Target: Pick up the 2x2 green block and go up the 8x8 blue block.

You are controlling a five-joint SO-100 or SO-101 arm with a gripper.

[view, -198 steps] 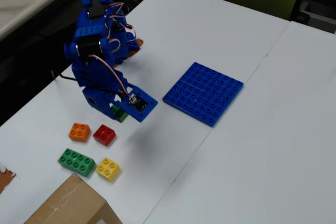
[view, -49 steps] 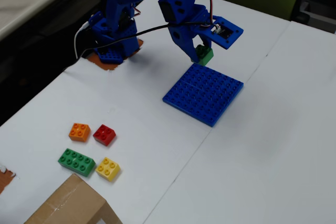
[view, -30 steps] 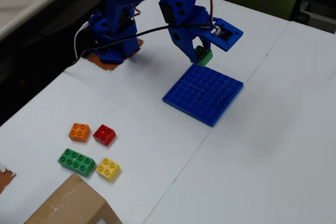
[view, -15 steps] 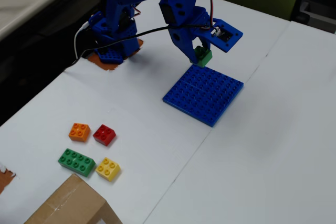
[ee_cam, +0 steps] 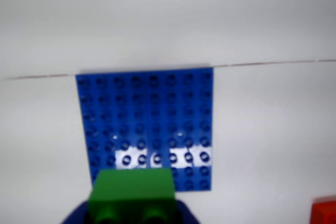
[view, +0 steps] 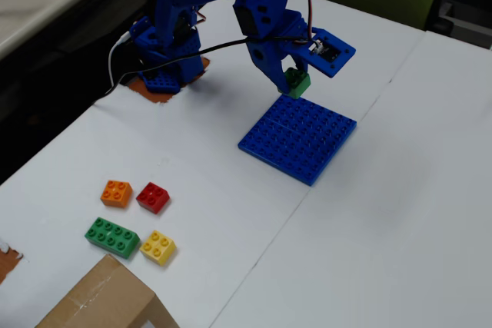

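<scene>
1. Jaws closed on the 2x2 green block, gripped by its sides and carried clear of the table.
2. Gripper positioned over the near-arm edge of the 8x8 blue block; green block raised above the plate, apparently not touching, judging from the fixed view.
3. Wrist view: green block at bottom centre, plate directly ahead, apparently lined up for setting down on the studs.
4. Pickup judged complete; lowering onto the plate remaining.
5. Unused bricks well apart at lower left in the fixed view: orange brick, red brick, long green brick, yellow brick.
6. Risk: stud misalignment, preventing flat seating.
</scene>
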